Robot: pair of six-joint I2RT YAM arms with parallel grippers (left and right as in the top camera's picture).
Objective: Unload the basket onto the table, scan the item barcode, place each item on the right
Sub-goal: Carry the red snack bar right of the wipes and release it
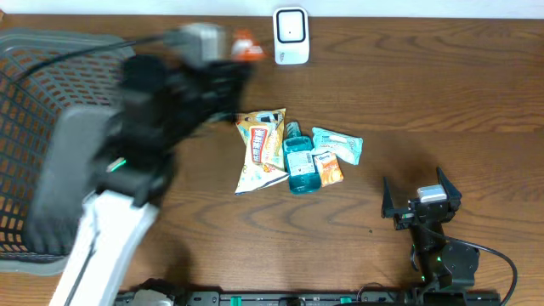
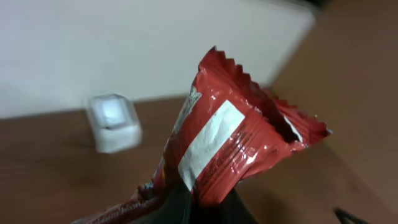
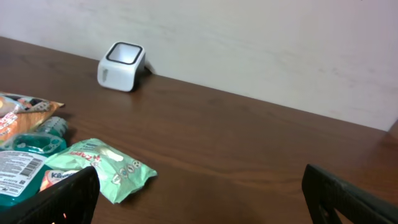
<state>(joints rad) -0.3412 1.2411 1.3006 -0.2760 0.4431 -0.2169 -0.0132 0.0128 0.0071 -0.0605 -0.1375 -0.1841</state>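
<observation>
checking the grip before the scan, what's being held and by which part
The left gripper is shut on the red packet, pinching its lower end; the crimped top end sticks out free. The right gripper is open and empty.

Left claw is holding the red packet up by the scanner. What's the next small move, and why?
Probably carry the red packet to the right, past the scanner, and let it go there. In the left wrist view its white panel faces the camera, while the scanner sits behind it, apart; no barcode is legible yet.
</observation>
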